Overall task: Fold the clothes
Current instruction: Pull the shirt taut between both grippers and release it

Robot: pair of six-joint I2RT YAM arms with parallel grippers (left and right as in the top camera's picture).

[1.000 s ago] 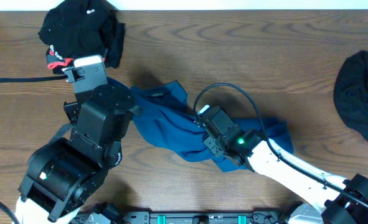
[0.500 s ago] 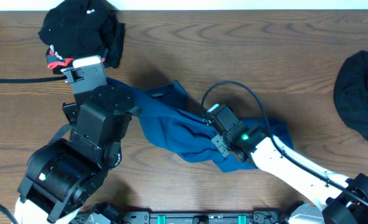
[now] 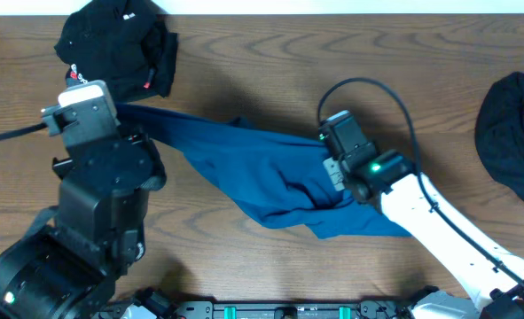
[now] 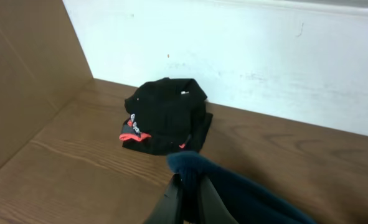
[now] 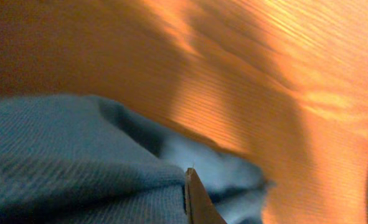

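Left tool [image 4: 188, 185]: jaws closed, pinching an edge of the teal shirt [image 4: 246, 194], lower centre of its wrist view.
Right tool [image 3: 334, 168]: jaws closed on shirt fabric, centre right of the overhead view; cloth is bunched against one finger in its own view.
Shirt position: centre of the bench [image 3: 270, 71], drawn into a band between both tools, likely to spread it flat before folding.
Black garment with red-and-white trim [image 3: 120, 44]: compact bundle, upper left, clear of the work.
Dark garment [image 3: 514, 128]: heaped at the right edge, apparently not yet folded.
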